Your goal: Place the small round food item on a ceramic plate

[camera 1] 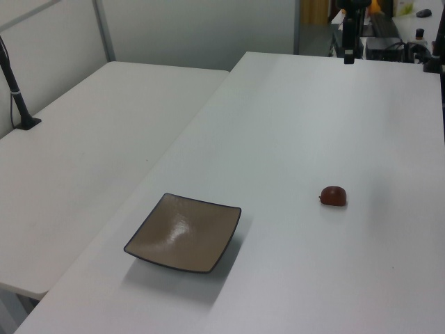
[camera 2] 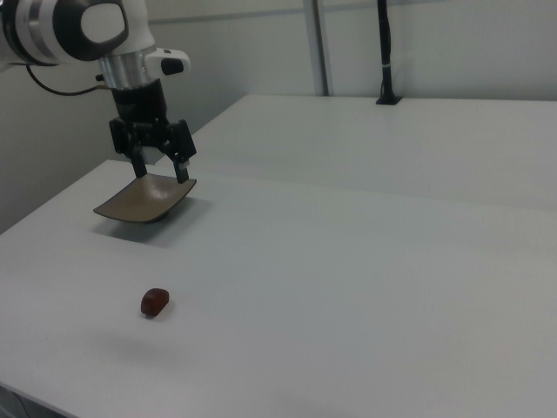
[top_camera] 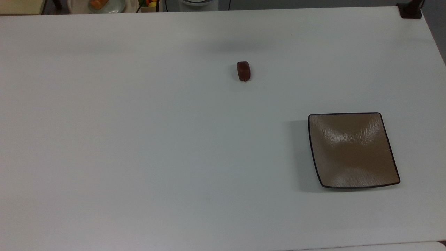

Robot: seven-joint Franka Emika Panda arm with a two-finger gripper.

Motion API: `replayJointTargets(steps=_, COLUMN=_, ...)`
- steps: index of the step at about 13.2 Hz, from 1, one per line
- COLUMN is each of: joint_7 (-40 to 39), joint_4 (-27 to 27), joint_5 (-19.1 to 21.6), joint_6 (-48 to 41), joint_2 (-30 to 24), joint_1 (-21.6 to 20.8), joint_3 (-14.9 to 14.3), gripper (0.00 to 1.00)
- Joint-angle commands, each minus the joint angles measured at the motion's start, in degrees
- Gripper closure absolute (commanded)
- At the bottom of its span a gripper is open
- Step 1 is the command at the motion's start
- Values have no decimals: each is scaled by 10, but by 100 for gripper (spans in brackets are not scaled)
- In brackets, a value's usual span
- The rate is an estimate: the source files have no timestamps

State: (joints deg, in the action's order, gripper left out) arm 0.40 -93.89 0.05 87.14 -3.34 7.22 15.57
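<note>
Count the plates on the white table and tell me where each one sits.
1. The ceramic plate sits alone toward the top view's lower right on the white table, well apart from the small round food item. It carries nothing.

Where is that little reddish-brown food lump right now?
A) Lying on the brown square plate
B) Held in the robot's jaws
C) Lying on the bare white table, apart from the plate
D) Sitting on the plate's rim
C: the small round food item rests on the white table, well clear of the ceramic plate, whose surface is bare, and the gripper hangs open with nothing between its jaws.
</note>
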Motion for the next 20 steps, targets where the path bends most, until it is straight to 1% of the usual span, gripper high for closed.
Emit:
replayJointTargets(steps=1, joint_7=10, joint_4=-11, joint_5=8, joint_6=9, joint_2=-7, joint_1=-16, joint_3=-4, gripper=0)
replayJointTargets(steps=4, joint_7=5, joint_4=-19, joint_5=8, joint_6=9, joint_2=-4, joint_1=-27, joint_3=-4, gripper=0)
replayJointTargets(steps=7, joint_7=9, joint_4=-40, joint_5=8, joint_6=25, joint_2=-3, joint_1=-44, joint_3=-4, gripper=0)
replayJointTargets(steps=8, joint_7=14, joint_4=-65, joint_5=8, joint_6=47, joint_2=-5, joint_1=-56, joint_3=-2, gripper=0)
replayJointTargets(steps=9, joint_7=15, joint_4=-76, joint_5=8, joint_6=58, joint_2=-6, joint_1=-59, joint_3=2, gripper=0)
replayJointTargets(steps=10, joint_7=25, joint_4=-93, joint_5=8, joint_6=68, joint_2=-7, joint_1=-59, joint_3=14, gripper=0)
replayJointTargets(steps=13, joint_7=62, joint_4=-146, joint_5=7, joint_6=122, joint_2=-8, joint_1=-60, joint_3=35, gripper=0)
replayJointTargets(steps=14, joint_7=78, joint_4=-173, joint_5=7, joint_6=148, joint_2=-8, joint_1=-60, joint_3=39, gripper=0)
replayJointTargets(steps=16, joint_7=91, joint_4=-217, joint_5=5, joint_6=187, joint_2=-8, joint_1=-59, joint_3=61, gripper=0)
replayJointTargets(steps=19, joint_7=109, joint_4=-265, joint_5=5, joint_6=258, joint_2=-4, joint_1=-61, joint_3=63, gripper=0)
replayJointTargets(steps=20, joint_7=122, joint_4=-277, joint_5=5, joint_6=284, joint_2=10, joint_1=-71, joint_3=63, gripper=0)
